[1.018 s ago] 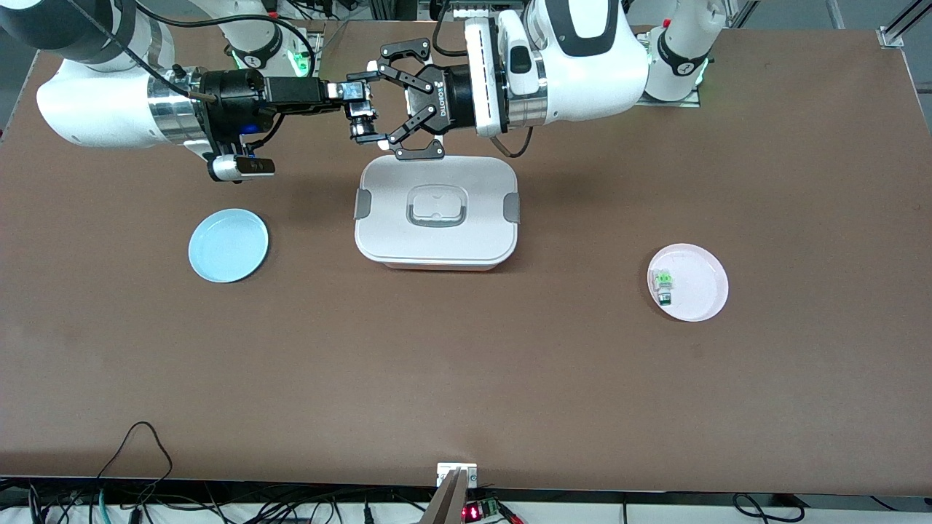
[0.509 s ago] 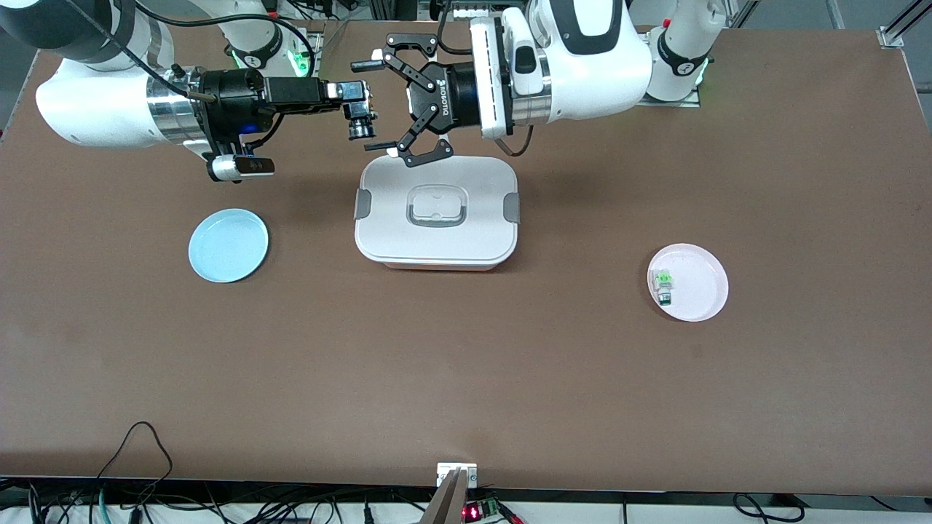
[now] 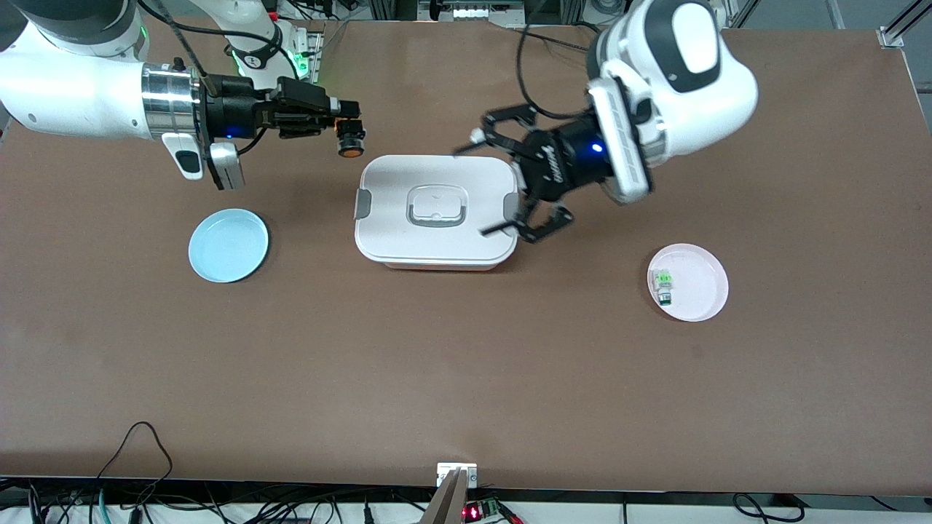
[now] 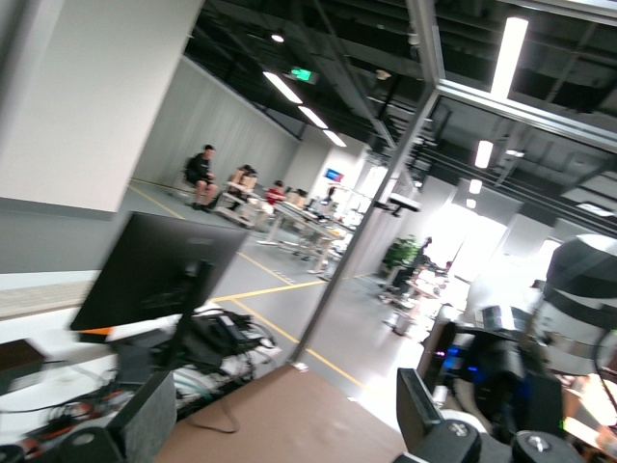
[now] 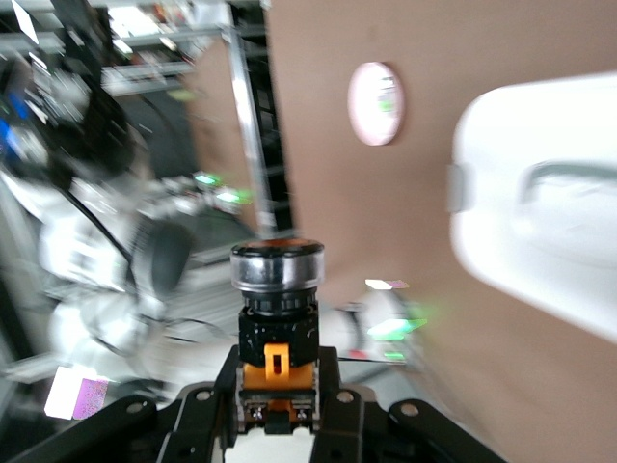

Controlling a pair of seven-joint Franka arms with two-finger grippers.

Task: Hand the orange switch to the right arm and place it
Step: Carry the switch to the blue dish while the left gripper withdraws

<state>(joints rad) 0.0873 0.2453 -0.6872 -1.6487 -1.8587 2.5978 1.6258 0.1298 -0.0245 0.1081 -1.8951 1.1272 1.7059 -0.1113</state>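
The orange switch hangs in the air with its orange cap pointing toward the table's near edge, over the table beside the white box's corner toward the right arm's end. My right gripper is shut on its body. In the right wrist view the switch stands up between the gripper's black fingers, which clamp its orange base. My left gripper is open and holds nothing, over the box's end toward the left arm. In the left wrist view its fingers stand wide apart with nothing between them.
A white lidded box sits mid-table. A blue plate lies toward the right arm's end. A pink plate toward the left arm's end holds a green-and-white switch. Cables run along the table's near edge.
The left gripper opened, let go of the switch and swung away toward its own end of the table. The right gripper kept the switch and turned its cap toward the table's near edge.
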